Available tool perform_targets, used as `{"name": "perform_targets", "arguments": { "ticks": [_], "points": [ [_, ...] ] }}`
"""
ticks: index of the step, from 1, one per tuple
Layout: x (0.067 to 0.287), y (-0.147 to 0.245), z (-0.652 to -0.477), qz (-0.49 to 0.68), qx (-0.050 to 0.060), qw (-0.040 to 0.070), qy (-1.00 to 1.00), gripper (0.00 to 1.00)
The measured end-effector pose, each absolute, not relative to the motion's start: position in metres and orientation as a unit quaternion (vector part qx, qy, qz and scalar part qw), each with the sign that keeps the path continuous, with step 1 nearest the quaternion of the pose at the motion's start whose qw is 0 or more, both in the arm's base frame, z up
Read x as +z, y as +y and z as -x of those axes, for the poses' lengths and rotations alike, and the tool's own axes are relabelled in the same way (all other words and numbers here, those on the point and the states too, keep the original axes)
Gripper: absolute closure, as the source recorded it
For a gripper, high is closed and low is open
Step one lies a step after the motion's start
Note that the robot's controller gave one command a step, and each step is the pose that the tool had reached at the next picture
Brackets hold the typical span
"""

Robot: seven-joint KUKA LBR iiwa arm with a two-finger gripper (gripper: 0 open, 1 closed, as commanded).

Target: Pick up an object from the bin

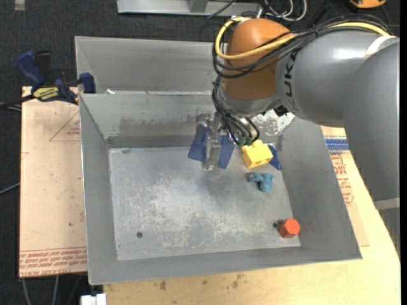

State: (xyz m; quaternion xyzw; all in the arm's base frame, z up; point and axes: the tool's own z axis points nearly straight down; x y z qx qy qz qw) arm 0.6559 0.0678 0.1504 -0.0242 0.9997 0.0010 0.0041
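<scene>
Camera view: in the grey metal bin (159, 199), a small dark speck (140, 235) lies on the floor toward the front left. The gripper (212, 150) hangs near the middle of the back wall with its blue fingers (198, 146) spread apart, released. Just beside it on the right sits a yellow block (255, 154), a small blue piece (262, 181) lies close in front of that block, and a red block (289, 227) rests well apart near the front right corner.
</scene>
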Motion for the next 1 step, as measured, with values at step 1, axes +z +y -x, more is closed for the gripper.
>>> {"name": "perform_targets", "arguments": {
  "ticks": [1],
  "points": [
    [0.1742, 0.0682, -0.6572, 0.024, 0.001, 0.003, 1.000, 1.00]
  ]
}}
